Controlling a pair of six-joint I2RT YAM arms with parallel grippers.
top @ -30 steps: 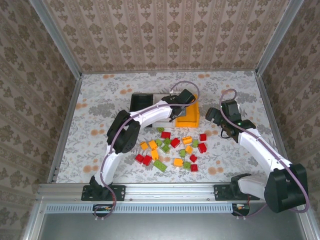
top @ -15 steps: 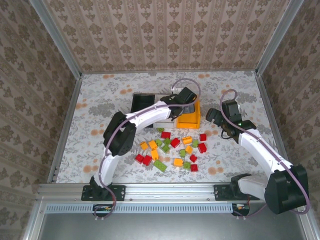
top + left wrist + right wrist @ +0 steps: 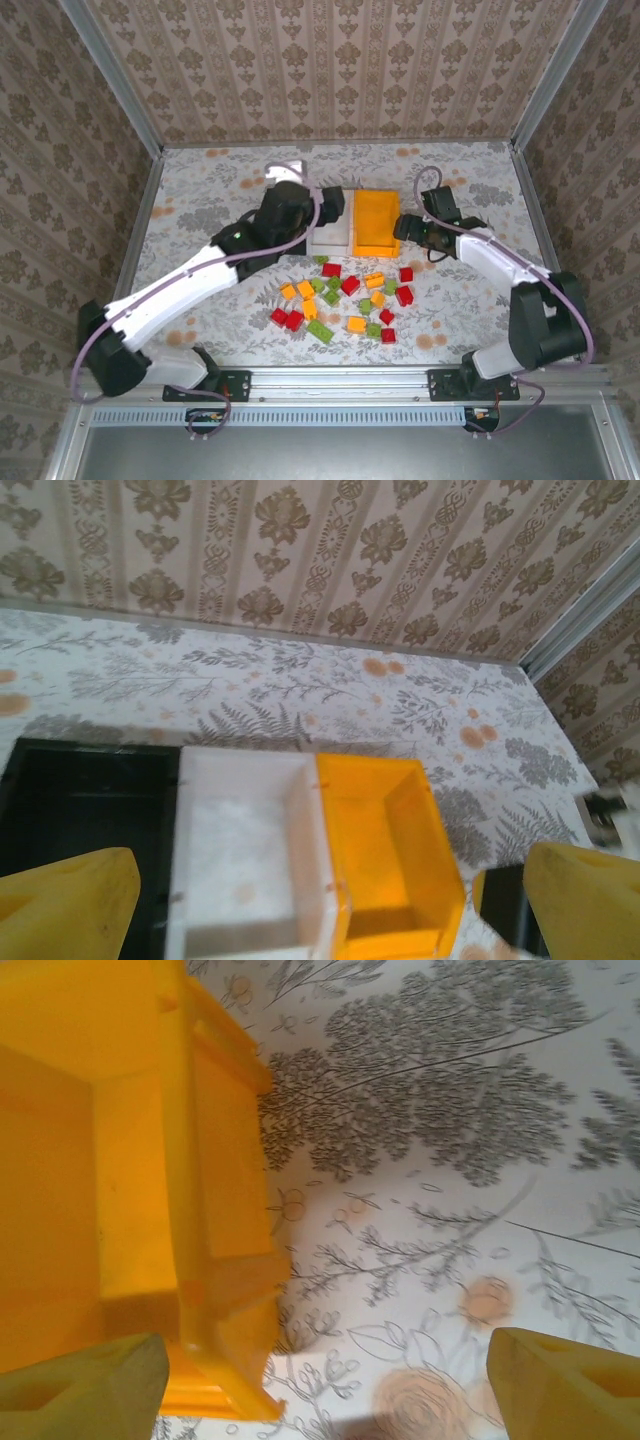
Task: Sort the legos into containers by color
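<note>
While the left gripper (image 3: 328,204) hangs open over the white bin (image 3: 245,763) and legos (image 3: 345,295) lie just in front of it, the open right gripper (image 3: 408,228), beside the orange bin (image 3: 372,246), could shove it swinging back.

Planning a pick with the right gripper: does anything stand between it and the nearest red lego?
Nothing visible does. The right gripper, open, sits beside the orange bin. The red lego lies just nearer the arm bases, with only bare table between them.
</note>
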